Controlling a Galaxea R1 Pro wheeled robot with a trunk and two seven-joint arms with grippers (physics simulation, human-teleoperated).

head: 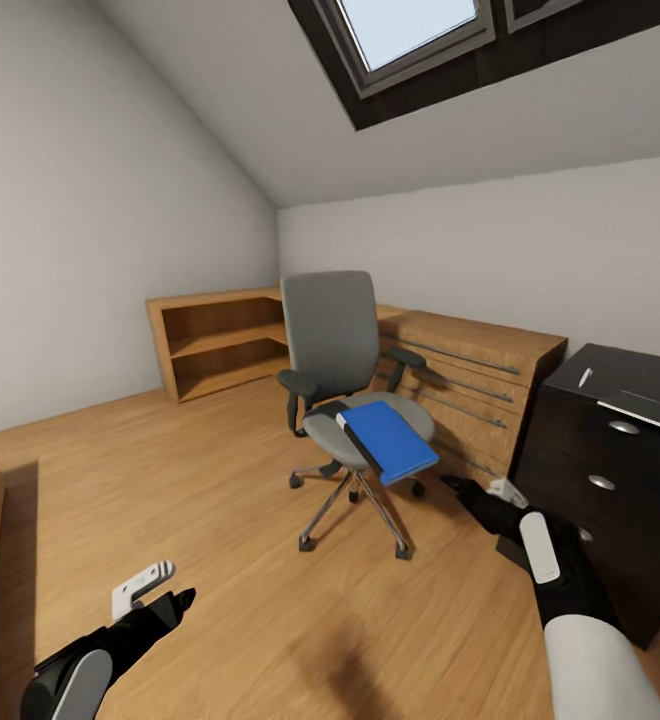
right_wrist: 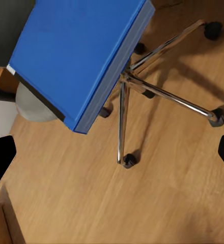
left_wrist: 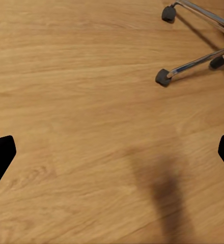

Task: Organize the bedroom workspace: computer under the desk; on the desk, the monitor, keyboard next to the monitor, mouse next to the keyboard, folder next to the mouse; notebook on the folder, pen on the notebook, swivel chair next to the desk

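Blue, the folder [head: 392, 438] lies on the chair [head: 342, 372] seat, overhanging its front edge, while I hold my right gripper [head: 475, 492] low beside the desk [head: 625, 390] and my left gripper [head: 160, 592] over bare floor [head: 170, 480], both spread wide and empty.

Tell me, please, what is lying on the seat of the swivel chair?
A blue folder lies on the swivel chair, its front corner hanging over the seat edge. It covers much of the seat, so anything beneath it cannot be seen. The right wrist view shows its black underside edge.
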